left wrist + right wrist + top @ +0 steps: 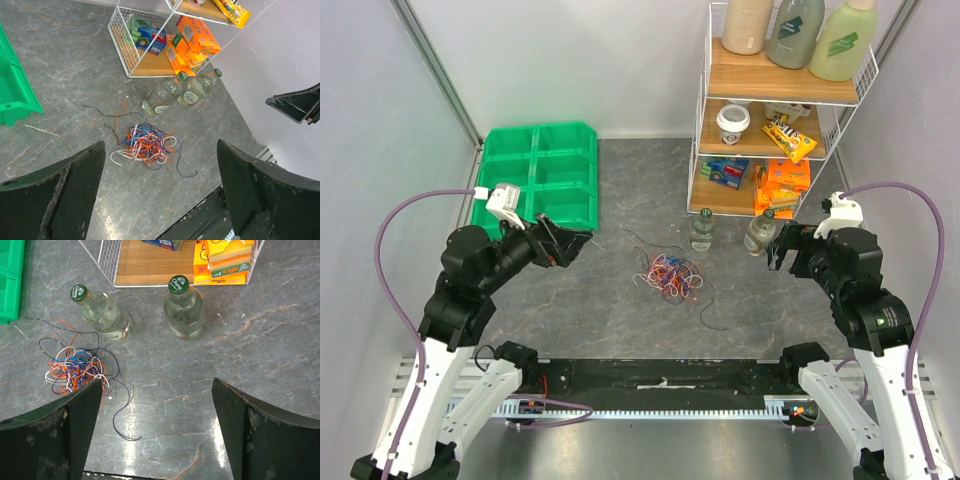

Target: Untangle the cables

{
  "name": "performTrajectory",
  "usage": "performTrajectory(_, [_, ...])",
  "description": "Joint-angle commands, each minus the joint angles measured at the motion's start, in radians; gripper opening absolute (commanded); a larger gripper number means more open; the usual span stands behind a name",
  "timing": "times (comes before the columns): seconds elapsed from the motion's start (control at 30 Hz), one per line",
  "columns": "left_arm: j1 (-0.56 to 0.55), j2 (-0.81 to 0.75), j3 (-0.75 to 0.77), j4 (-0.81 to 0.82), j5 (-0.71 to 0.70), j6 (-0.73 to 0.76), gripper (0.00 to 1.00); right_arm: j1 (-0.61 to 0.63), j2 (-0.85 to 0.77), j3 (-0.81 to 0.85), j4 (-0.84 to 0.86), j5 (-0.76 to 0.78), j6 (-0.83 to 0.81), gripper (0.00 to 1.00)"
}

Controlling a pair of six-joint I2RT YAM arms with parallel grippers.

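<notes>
We see a grey marbled tabletop (pixel 570 320), pale walls (pixel 570 70) around it, green bin tray (pixel 555 165) far left, wire shelf rack (pixel 775 110) far right, the cables (pixel 670 275) a roundish tangle mid-table, stray strands trailing far-left to near-right, our left gripper (pixel 568 242) and right gripper (pixel 778 248) flanking it, both jaws apart

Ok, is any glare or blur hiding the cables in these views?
Right wrist: bright reflections streak the table, one crossing a loose dark strand's tail; wires sharp. Left wrist: tangle crisp, faint sheen nearby. Top external: evenly lit, but the tangle is small, strands hard to separate.
</notes>
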Motion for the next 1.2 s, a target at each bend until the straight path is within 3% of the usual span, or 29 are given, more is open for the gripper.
performTrajectory(0.0, [-0.003,0.010,-0.023,-0.006,0.032,-0.029,0.97,0.001,0.002,-0.015,0.031,-0.023,0.010,0.98])
performTrajectory(0.23, [-0.003,0.142,-0.118,0.086,0.328,-0.069,0.85,0.005,0.044,-0.094,0.185,-0.355,0.063,0.98])
performTrajectory(0.33, [-0.057,0.200,-0.186,0.187,0.380,-0.128,0.82,0.057,0.063,-0.181,0.273,-0.437,0.125,0.98])
performTrajectory(0.47, [-0.236,0.260,-0.244,0.276,0.234,-0.172,0.82,0.200,0.037,-0.284,0.373,-0.372,0.209,0.98])
performTrajectory(0.53, [-0.298,0.315,-0.255,0.304,0.178,-0.176,0.79,0.278,0.038,-0.350,0.427,-0.346,0.266,0.93])
performTrajectory(0.8, [-0.349,0.585,-0.189,0.354,0.051,-0.136,0.66,0.609,0.178,-0.507,0.613,-0.100,0.369,0.86])
performTrajectory(1.17, [-0.353,0.841,-0.034,0.363,-0.046,-0.041,0.60,0.656,0.221,-0.587,0.781,0.037,0.418,0.69])
